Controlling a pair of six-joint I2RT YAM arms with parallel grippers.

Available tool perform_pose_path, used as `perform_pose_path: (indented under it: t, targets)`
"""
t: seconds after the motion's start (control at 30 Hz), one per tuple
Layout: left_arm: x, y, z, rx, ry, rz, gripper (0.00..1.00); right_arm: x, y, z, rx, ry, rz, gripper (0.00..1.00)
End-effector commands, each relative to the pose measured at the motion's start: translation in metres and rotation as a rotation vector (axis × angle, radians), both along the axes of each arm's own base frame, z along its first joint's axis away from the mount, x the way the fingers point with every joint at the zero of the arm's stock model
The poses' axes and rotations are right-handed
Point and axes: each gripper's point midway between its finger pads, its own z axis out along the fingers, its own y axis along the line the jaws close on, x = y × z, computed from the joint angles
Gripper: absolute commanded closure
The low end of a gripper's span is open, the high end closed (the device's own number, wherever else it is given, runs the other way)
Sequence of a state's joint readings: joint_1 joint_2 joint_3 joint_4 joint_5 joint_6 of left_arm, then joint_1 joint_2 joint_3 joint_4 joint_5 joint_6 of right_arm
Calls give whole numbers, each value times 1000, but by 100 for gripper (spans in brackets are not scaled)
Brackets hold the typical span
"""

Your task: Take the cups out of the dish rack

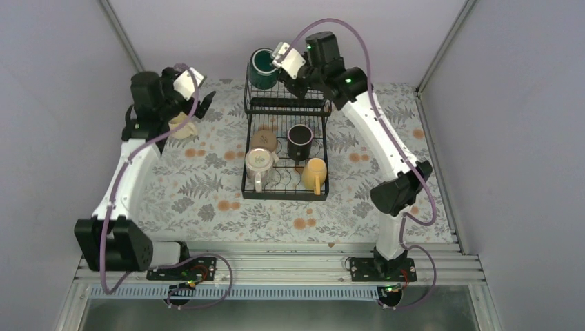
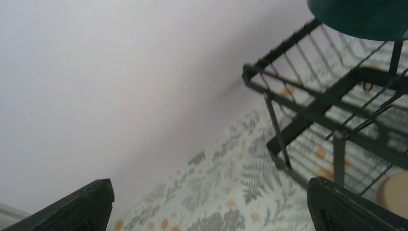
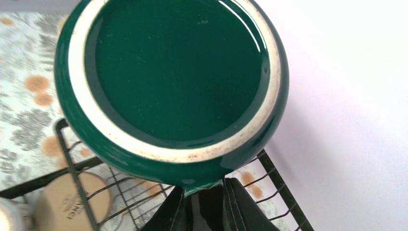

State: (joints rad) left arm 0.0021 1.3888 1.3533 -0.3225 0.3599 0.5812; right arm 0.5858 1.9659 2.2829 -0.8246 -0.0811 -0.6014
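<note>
The black wire dish rack (image 1: 252, 181) stands mid-table. My right gripper (image 1: 277, 73) is shut on the handle of the dark green mug (image 1: 261, 67) and holds it above the rack's raised basket. In the right wrist view the mug's base (image 3: 173, 72) faces the camera, with the gripper (image 3: 208, 208) below it. The tan (image 1: 263, 141), black (image 1: 300, 141), off-white (image 1: 260, 163) and orange-yellow (image 1: 314, 174) mugs sit in the flat tray. The cream mug (image 1: 181, 127) stands on the table left of the rack. My left gripper (image 1: 204, 103) is open and empty above it; it also shows in the left wrist view (image 2: 211, 211).
A fern-patterned cloth (image 1: 207, 186) covers the table. Pale walls close in at the back and both sides. The left wrist view shows the rack's raised corner (image 2: 269, 96) and the green mug (image 2: 361, 17) above it.
</note>
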Motion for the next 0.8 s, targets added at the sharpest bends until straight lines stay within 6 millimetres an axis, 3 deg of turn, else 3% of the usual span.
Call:
perform_pose_path:
  t: [0.0,0.03,0.1,0.3,0.47,0.6,0.77]
  targets:
    - [-35,-20,82,-175,-434,-99,0,-33,-17,79,248,-7,98,96]
    - [-44,-24,90,-192,-511,-122,0,-40,-21,79,276,35,127,96]
    - [-54,-35,83,-206,-568,-156,0,-53,-26,74,326,131,191,96]
    - [-64,-75,72,-223,-597,-222,0,-96,-24,60,427,389,353,97]
    - [-70,-89,72,-193,-642,-223,0,-124,-20,60,512,540,486,97]
    - [-77,-101,76,-215,-647,-260,1,-124,-26,55,546,589,488,97]
    - [-83,-115,65,-227,-615,-310,4,-117,-44,60,613,630,505,97]
